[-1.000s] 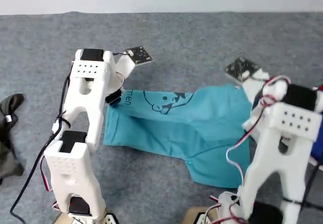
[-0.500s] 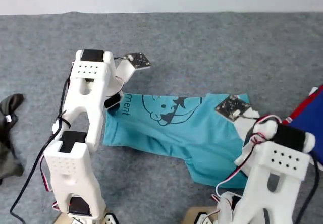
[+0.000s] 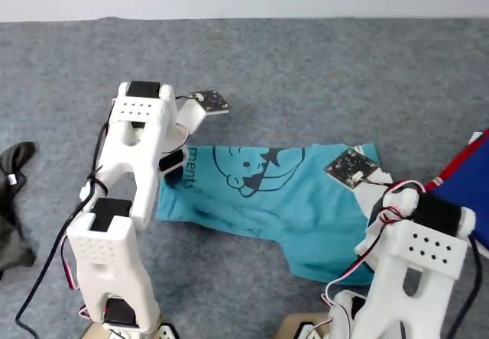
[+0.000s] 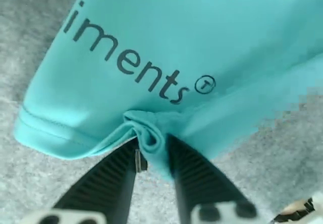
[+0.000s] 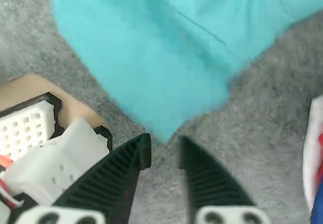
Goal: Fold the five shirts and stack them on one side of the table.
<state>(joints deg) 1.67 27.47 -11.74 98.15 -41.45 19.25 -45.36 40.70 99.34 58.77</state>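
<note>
The left hand (image 4: 151,144) is loosening its pinch on a bunched bit of edge of the shirt (image 3: 306,201). The right hand (image 5: 162,151) hangs just off another corner, fingers narrowly parted with nothing between them. To fold cleanly, the right should probably take that corner before either lifts. Both can then carry their edges across together, low and level, so the cloth doesn't drag. The shirt is teal, thin and limp, print up, lying rumpled mid-surface (image 3: 344,72) between the arms.
</note>
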